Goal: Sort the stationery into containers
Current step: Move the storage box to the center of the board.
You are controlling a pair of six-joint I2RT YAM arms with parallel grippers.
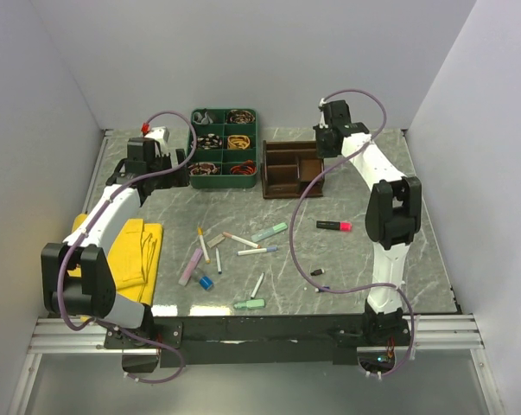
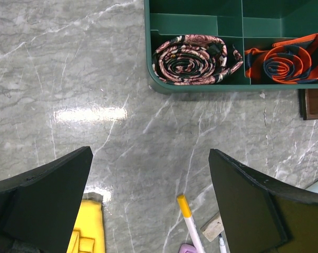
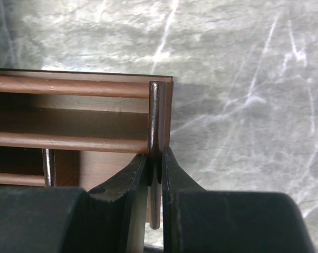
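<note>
**Top view.** The left gripper [image 1: 167,175] hangs over bare marble table [image 1: 364,259] between a yellow cloth [image 1: 130,251] and a green tray [image 1: 225,147] of rolled ties. The right gripper [image 1: 322,149] reaches down to the right end of the wooden organiser [image 1: 292,169], which stands at the back of the table just beside the green tray. The stationery lies loose on the table, well apart from the organiser: a pink-and-black marker [image 1: 334,226] to the right, a mint highlighter [image 1: 270,232] near the centre, a yellow-tipped pen [image 1: 203,245] among other pens to its left, a blue cap [image 1: 206,283] and a mint eraser [image 1: 251,303] nearer the arm bases.

**Left wrist view.** The two black fingers [image 2: 42,200] stand wide apart with nothing between them, only marble below. The near corner of the green tray fills the top of the view, holding a pink patterned tie roll [image 2: 193,59] and an orange-and-navy one [image 2: 285,60] in adjoining compartments. The yellow-tipped pen and a corner of the yellow cloth show at the bottom edge.

**Right wrist view.** The fingers [image 3: 122,190] are drawn almost together, clamped on the thin upright end wall of the wooden organiser. Its long compartments run off to the left; what they hold cannot be told from here. Marble lies to the right.
</note>
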